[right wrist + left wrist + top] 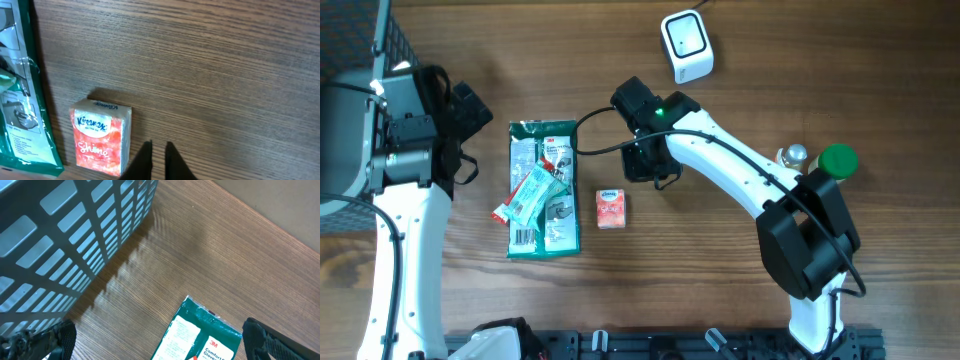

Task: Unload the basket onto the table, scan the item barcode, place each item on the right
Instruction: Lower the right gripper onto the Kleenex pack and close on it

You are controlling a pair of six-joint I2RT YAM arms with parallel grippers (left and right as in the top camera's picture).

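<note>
Small orange-and-white Kleenex tissue pack [102,137] lies flat on the brown wooden table [225,75], label up. It is just right of the green plastic 3M glove package [542,190] and not touching it; the white box-shaped scanner [687,45] sits well apart at the far edge. Handling, judged: light, soft, film-wrapped, so compressible and a little slippery. Best taken across the two long sides near mid-length, firmly enough to hold but not to crush it. No barcode visible on the top face; presumably underneath or on a side. Right gripper [157,160] hovers just beside the pack's right edge, its tips parted by only a narrow slit, empty, touching nothing. It would need to open wider to span the pack. Left gripper [162,340] gapes wide, empty.
</note>
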